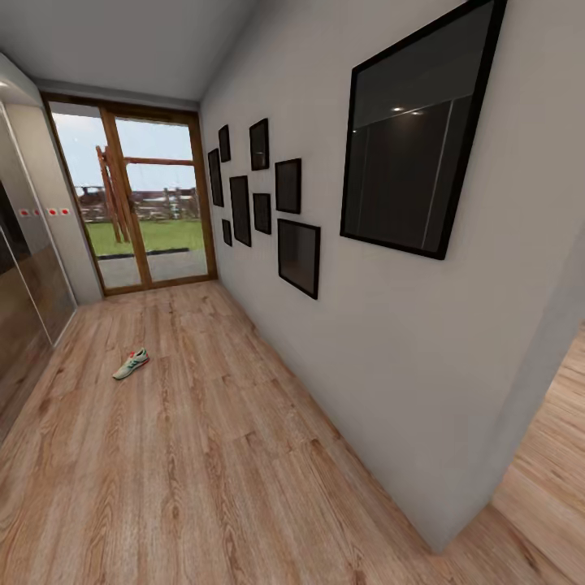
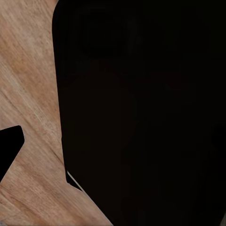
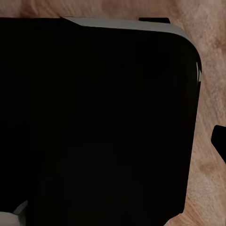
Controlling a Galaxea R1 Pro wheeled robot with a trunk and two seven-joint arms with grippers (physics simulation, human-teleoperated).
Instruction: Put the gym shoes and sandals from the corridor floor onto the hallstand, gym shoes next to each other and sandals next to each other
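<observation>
Currently head: one gym shoe (image 1: 131,364) alone on corridor floor (image 1: 211,455) at 10 o'clock, well apart, robot in transit | left wrist: dark housing over planks, hand state untellable | right wrist: likewise untellable.

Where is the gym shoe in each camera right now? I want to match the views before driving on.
Head view: one gym shoe lies on the corridor floor, left of centre, partway toward the glass door.
Left wrist view: no shoe; wood planks beside a dark robot part.
Right wrist view: no shoe; a strip of wood floor around a dark robot part.
Shared landmark: the wood-grain plank floor.
</observation>
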